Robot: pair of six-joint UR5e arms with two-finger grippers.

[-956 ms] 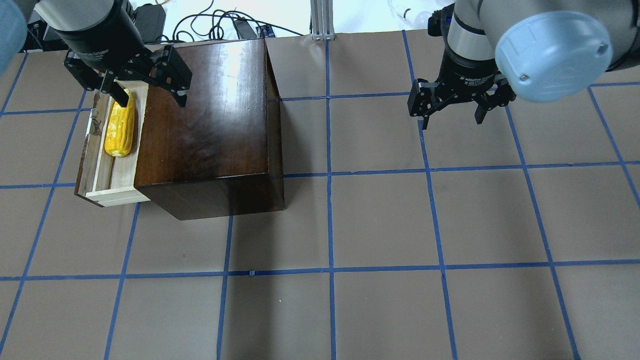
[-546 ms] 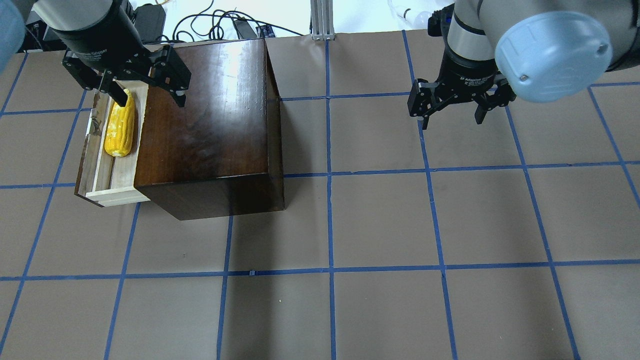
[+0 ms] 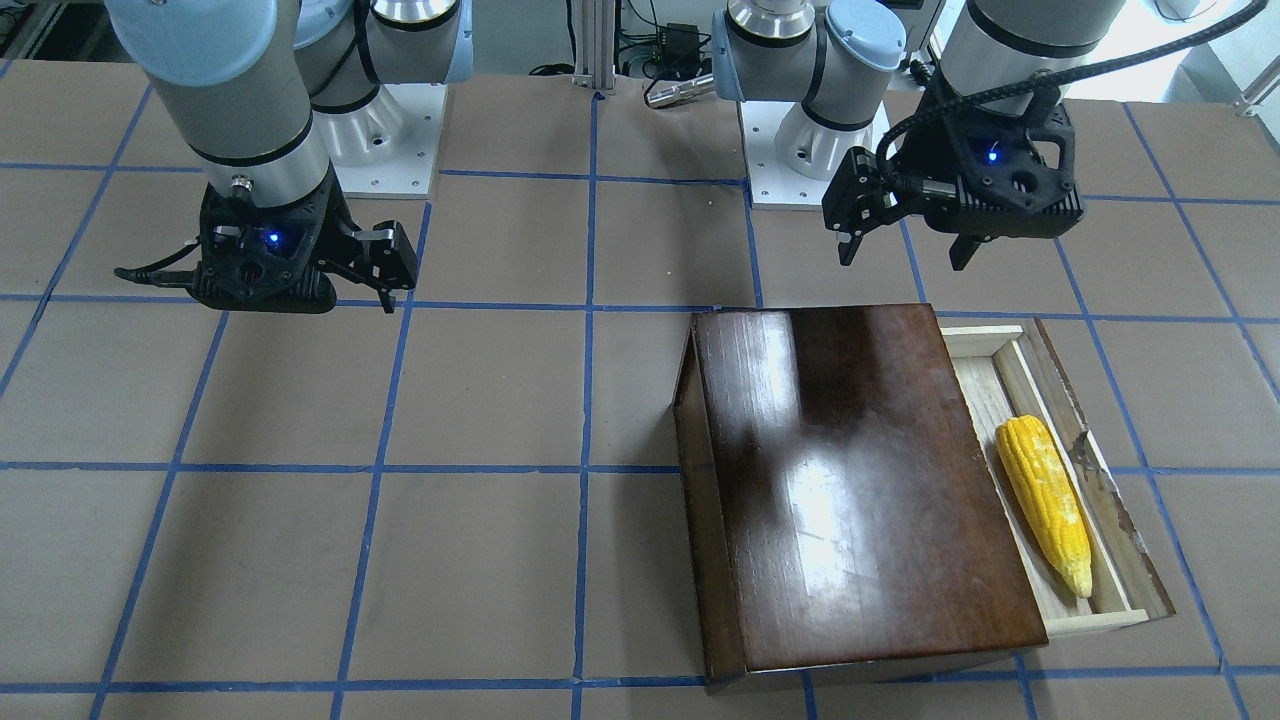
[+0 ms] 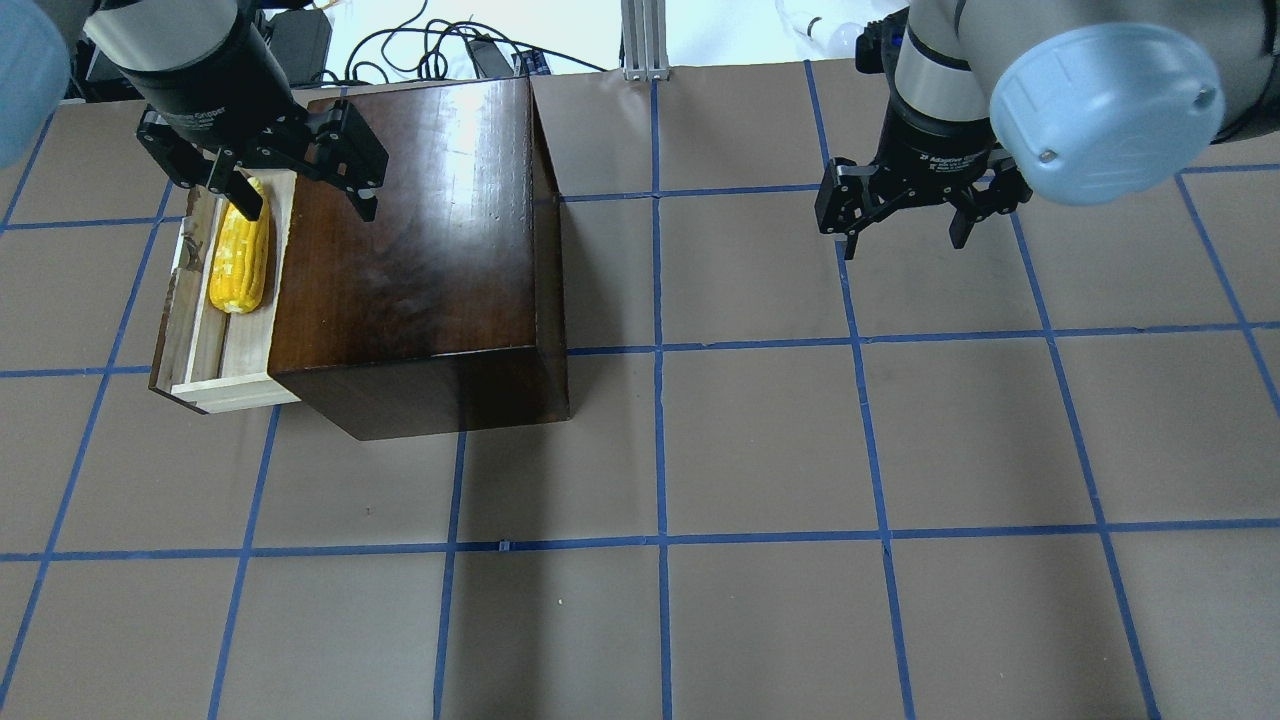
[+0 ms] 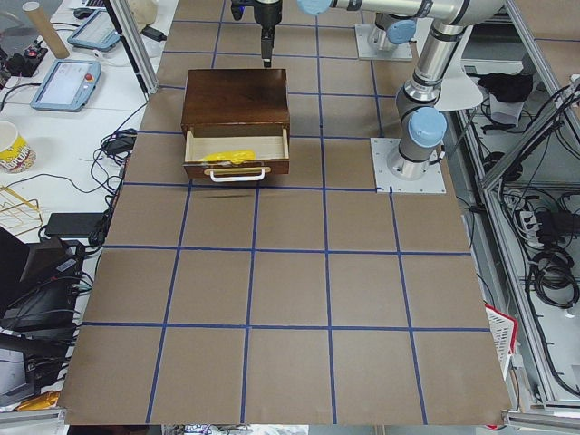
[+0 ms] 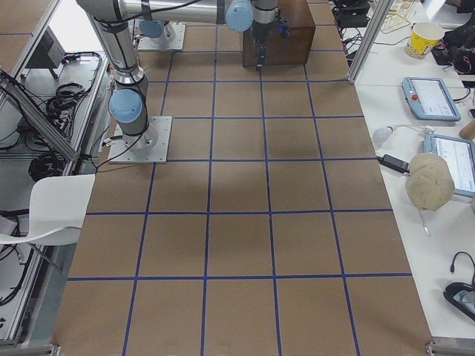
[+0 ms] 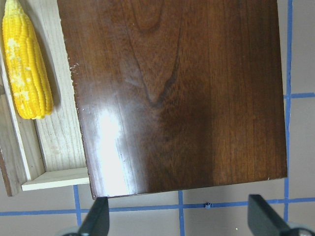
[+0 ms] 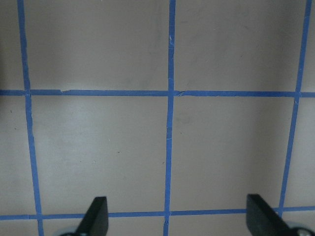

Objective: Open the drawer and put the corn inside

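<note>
Corn (image 4: pixel 240 262) lies lengthwise in the pulled-out drawer (image 4: pixel 200 385), at the upper left of your overhead view, just beside the dark wooden box (image 4: pixel 420 260). You can see the left gripper (image 4: pixel 305 208) above the drawer's far end and the box's edge, jaws spread wide and holding nothing; one finger overlaps the cob's tip in that view. At the upper right, the right gripper (image 4: pixel 903 240) hangs over the brown table (image 4: pixel 760 450) with its blue tape lines, jaws likewise apart and holding nothing.
</note>
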